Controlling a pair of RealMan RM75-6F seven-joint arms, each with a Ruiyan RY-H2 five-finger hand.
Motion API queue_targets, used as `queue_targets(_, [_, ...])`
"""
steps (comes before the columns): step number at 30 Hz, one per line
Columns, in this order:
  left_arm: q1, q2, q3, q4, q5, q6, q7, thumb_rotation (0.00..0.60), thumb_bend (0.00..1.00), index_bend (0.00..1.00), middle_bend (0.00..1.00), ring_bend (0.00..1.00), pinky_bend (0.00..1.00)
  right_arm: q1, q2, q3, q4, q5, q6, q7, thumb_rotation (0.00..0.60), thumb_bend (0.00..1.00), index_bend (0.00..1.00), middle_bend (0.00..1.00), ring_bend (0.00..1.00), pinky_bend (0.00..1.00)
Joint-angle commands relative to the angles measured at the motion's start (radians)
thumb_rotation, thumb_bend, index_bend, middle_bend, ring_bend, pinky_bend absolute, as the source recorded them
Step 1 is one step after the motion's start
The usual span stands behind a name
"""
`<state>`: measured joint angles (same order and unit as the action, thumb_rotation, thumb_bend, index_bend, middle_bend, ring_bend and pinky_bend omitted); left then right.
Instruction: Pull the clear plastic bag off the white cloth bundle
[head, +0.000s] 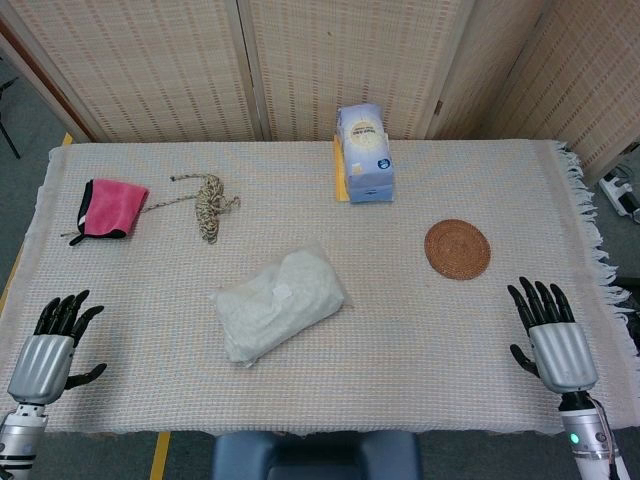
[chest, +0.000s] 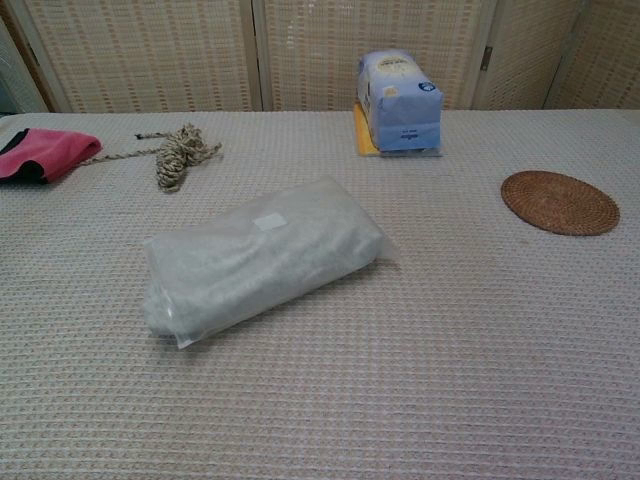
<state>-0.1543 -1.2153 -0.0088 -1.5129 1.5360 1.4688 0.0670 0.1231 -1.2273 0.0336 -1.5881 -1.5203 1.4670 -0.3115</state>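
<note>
Woven folding screen (head: 200, 60) behind cloth-covered table (head: 450, 340); grey floor (head: 30, 120).

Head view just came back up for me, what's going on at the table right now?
Nothing is being handled. The white cloth bundle lies mid-table, fully inside its clear plastic bag. The left hand and right hand hover open near the table's front corners, well apart from the bundle. Further back lie a pink cloth, a coil of rope, a blue tissue pack and a woven coaster.
</note>
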Motion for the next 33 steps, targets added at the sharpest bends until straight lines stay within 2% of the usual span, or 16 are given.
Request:
queue_targets(1, [-0.004,-0.003,0.006,0.002,0.017,-0.005,-0.023,0.6,0.16,0.21,0.06,0.0,0.0,0.0,-0.001,0.0,0.001,-0.001,-0.001,-0.001,0.6,0.19,0.01,0.0,0.0,0.0])
queue_targets(4, [-0.012,-0.017,0.027,0.018,0.073,0.001,-0.095,0.6,0.16,0.25,0.06,0.0,0.0,-0.002,-0.004,0.001,0.002,-0.008,0.006,-0.003,0.6,0.19,0.02,0.0,0.0,0.0])
queue_targets(9, [-0.024,-0.087,0.084,0.095,0.183,0.014,-0.253,0.6,0.16,0.41,0.06,0.0,0.0,0.001,-0.014,0.0,0.008,-0.008,-0.004,-0.014,0.6,0.19,0.01,0.0,0.0,0.0])
queue_targets(14, [-0.032,-0.233,0.112,0.24,0.251,0.033,-0.337,0.6,0.24,0.51,0.07,0.0,0.0,0.007,-0.025,0.0,0.014,0.007,-0.029,-0.036,0.6,0.19,0.02,0.0,0.0,0.0])
queue_targets(19, [-0.058,-0.342,0.126,0.346,0.285,0.004,-0.31,0.6,0.3,0.53,0.07,0.0,0.0,0.01,-0.026,0.002,0.012,0.012,-0.035,-0.039,0.6,0.19,0.01,0.0,0.0,0.0])
queue_targets(25, [-0.077,-0.463,0.1,0.47,0.329,0.081,-0.279,0.6,0.36,0.53,0.08,0.0,0.0,0.013,-0.023,0.003,0.011,0.019,-0.046,-0.039,0.6,0.19,0.02,0.0,0.0,0.0])
queue_targets(33, [-0.092,-0.554,0.101,0.575,0.331,0.105,-0.276,0.6,0.42,0.53,0.08,0.0,0.0,0.016,-0.022,0.003,0.009,0.023,-0.056,-0.041,0.6,0.19,0.01,0.0,0.0,0.0])
